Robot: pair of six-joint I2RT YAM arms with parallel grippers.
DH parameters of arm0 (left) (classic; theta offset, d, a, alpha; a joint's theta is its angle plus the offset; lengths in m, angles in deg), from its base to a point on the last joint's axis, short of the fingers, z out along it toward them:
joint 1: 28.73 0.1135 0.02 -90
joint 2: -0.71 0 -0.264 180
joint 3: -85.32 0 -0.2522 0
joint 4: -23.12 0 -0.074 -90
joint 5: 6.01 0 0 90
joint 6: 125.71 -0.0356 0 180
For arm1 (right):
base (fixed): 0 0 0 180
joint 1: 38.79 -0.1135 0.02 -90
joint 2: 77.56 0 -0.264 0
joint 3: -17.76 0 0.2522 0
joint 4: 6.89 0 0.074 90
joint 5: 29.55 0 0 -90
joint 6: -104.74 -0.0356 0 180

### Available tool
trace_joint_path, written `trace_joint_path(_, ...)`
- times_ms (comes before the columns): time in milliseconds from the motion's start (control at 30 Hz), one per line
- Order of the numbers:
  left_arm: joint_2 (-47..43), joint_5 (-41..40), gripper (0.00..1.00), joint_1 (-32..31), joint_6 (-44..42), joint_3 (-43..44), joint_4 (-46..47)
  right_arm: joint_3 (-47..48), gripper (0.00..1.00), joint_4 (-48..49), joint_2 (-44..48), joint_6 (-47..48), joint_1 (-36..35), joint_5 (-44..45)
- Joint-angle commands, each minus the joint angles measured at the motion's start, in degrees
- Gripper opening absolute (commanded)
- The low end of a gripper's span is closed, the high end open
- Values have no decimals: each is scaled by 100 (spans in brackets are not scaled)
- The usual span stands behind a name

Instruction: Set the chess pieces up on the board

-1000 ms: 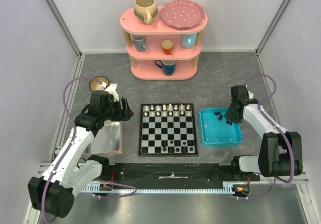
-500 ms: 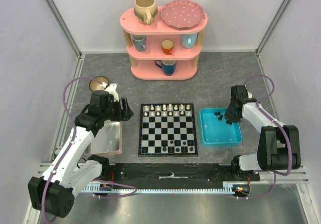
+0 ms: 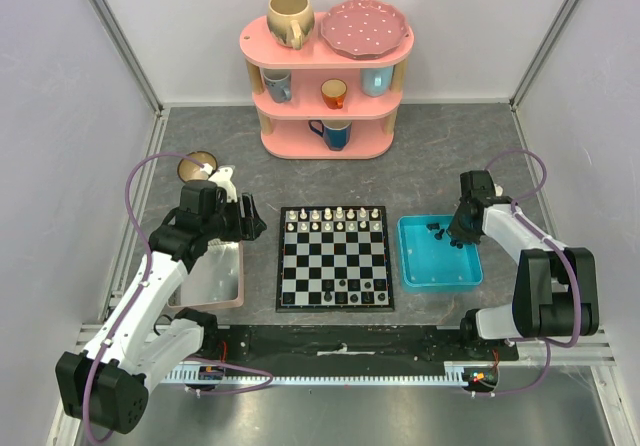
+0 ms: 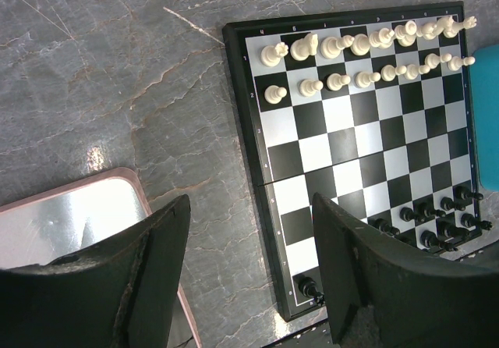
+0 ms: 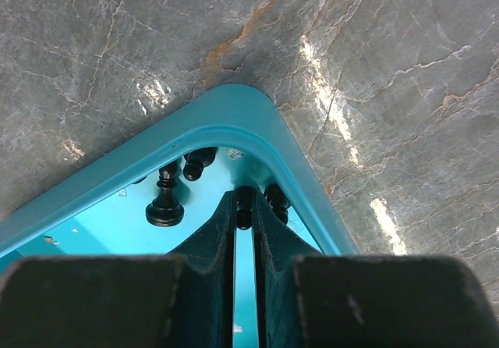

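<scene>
**Where the blue tray (image 5: 234,106) turns its corner, the right gripper (image 5: 244,198) pinches a black piece (image 5: 244,212)**

Three other black pieces (image 5: 165,206) show in that corner: one just right of the fingers, two to their left. Beyond the wide-spread fingers of the left gripper (image 4: 251,204), the board (image 4: 343,153) carries sixteen white pieces (image 4: 360,45) in two rows. Several black chessmen (image 4: 425,207) stand by its right finger. Both arms reach forward, the left hovering between the board's edge and the pink-rimmed tray (image 4: 70,223).
</scene>
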Motion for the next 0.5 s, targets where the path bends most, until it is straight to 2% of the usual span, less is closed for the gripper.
trace_joint_path(0,9,154,71,29,-57,45,173,17,11,-45,278,83,25,-68)
trace_joint_path(367,9,189,71,29,-57,45,190,711,8,-967,1254,162,-28,-428)
trace_joint_path(467,35,216,71,37,-65,45,190,983,8,-1153,1378,84,-317,-481)
